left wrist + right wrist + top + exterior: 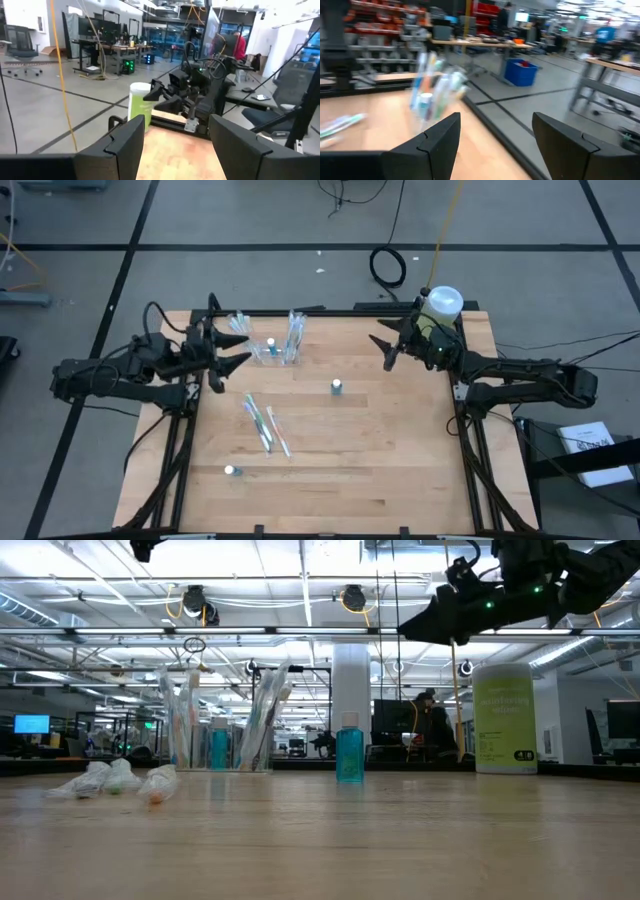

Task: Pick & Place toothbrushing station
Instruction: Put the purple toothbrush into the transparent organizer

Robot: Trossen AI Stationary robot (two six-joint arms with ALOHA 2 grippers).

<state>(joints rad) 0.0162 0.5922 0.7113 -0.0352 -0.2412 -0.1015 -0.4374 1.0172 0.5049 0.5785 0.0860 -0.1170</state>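
**K:** High view, left to right? Left pincer (pixel 238 352) first.

**M:** It hovers at the far-left of the surface (pixel 380 480), fingers spread, gripping nothing. Just left of the toothbrushing station (pixel 275 345), no contact that I can see.

**K:** Station position?

**M:** Far-left part of the surface, upright. Clear compartments side by side with brushes standing in them, plus a small blue bottle (pixel 218 747) in the middle one. Low view confirms it rests on the wood.

**K:** Loose items?

**M:** Wrapped toothbrushes (pixel 264 423) lie flat near the station, toward the centre-left. One small capped bottle (pixel 230 471) sits near-left, another blue bottle (pixel 337 387) stands about mid-surface.

**K:** Right side?

**M:** Right pincer (pixel 384 350) is raised above the far-right area, fingers apart, empty. Green bottle (pixel 440 308) with white cap stands at the far-right corner, just behind that arm.
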